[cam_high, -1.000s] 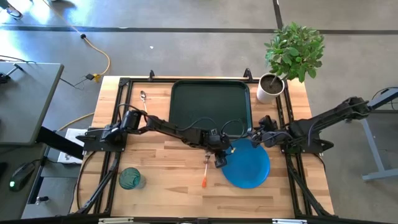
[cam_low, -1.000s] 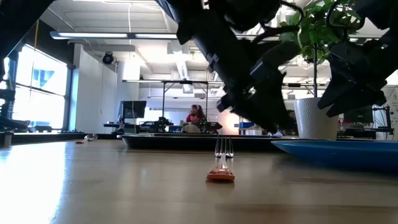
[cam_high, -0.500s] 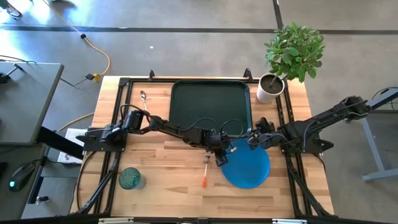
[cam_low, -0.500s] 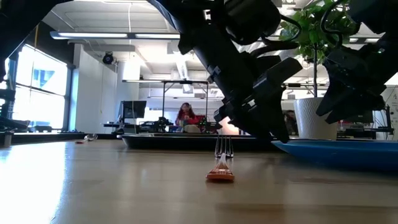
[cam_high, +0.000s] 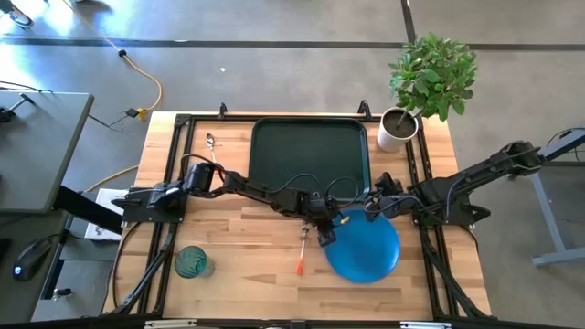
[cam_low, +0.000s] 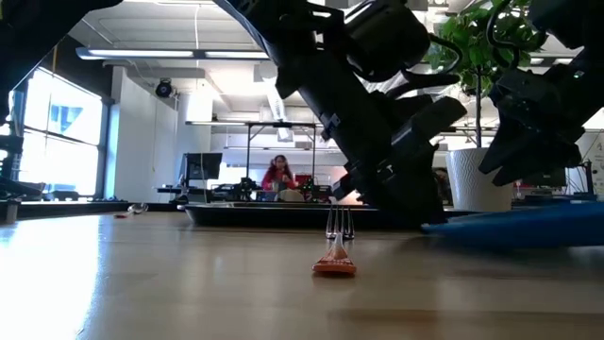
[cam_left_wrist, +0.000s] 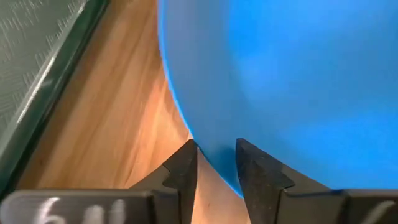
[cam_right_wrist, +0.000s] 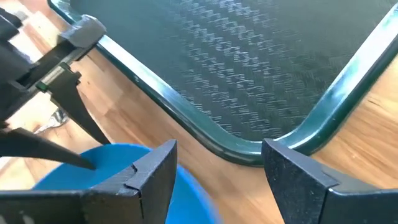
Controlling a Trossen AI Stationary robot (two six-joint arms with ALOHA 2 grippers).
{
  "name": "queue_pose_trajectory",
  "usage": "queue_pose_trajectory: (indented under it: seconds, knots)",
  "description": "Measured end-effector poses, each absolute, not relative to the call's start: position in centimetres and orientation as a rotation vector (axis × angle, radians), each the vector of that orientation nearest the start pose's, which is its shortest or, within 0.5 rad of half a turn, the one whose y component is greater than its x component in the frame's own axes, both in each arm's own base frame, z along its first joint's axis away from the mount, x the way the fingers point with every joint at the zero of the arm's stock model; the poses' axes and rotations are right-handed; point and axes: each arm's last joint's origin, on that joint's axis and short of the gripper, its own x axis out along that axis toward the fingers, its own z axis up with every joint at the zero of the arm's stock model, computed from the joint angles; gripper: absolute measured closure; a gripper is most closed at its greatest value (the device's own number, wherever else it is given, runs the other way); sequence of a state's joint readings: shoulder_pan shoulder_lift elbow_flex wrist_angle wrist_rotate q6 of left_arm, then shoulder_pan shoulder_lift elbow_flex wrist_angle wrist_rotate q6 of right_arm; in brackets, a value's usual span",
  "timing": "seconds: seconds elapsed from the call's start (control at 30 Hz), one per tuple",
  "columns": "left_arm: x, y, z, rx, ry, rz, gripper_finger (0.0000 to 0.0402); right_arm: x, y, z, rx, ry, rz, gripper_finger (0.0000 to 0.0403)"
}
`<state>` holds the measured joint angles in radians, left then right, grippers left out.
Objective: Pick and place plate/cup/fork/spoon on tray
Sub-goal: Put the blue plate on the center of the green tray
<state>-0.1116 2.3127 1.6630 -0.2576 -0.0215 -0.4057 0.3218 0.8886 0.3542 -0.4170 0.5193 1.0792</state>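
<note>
Blue plate (cam_high: 364, 249): on the table (cam_high: 238, 265) just in front of the tray (cam_high: 309, 151), its left rim between the still closing jaws of the left gripper (cam_high: 324, 236), not yet pinched; the low view shows that edge pressed down low and the plate's right side tipped up. Risk: the hold will be a thin edge pinch on a smooth rim, so the plate may pivot or slip out as it rises, more so if swung fast toward the tray. Right gripper (cam_high: 377, 206): jaws spread, holding nothing, just above the plate's far edge beside the tray's near-right corner; risk of the lifting plate striking it, or of the two arms meeting over that corner. Fork (cam_high: 302, 252): flat on the table just left of the plate and under the left arm; a dragged plate or a low wrist may knock it. Spoon (cam_high: 211, 143): on the table left of the tray, well apart. Teal cup (cam_high: 191, 262): upright at the front left, well apart. Potted plant (cam_high: 422, 84): beyond the tray's right corner, clear of the likely path.
</note>
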Motion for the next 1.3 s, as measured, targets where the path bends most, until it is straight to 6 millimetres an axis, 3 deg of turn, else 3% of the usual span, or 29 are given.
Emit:
queue_pose_trajectory:
  seconds: [0.43, 0.8, 1.03, 1.3]
  knots:
    - [48.7, -5.5, 12.3, -0.231, 0.904, 0.016, 0.0395, 14.8, 3.4, 16.1, 0.615, 0.651, -0.580, 0.0177]
    - [48.6, -5.5, 12.3, -0.161, 0.908, -0.017, 0.0399, 14.9, 3.7, 16.1, 0.624, 0.702, -0.500, 0.0177]
    - [48.7, -5.5, 12.3, -0.153, 0.902, -0.022, 0.0400, 14.6, 5.1, 15.9, 0.799, 0.878, -0.302, 0.0177]
    - [48.8, -5.5, 12.4, -0.173, 0.889, -0.027, 0.0395, 13.8, 6.8, 15.8, 0.900, 0.937, -0.269, 0.0177]
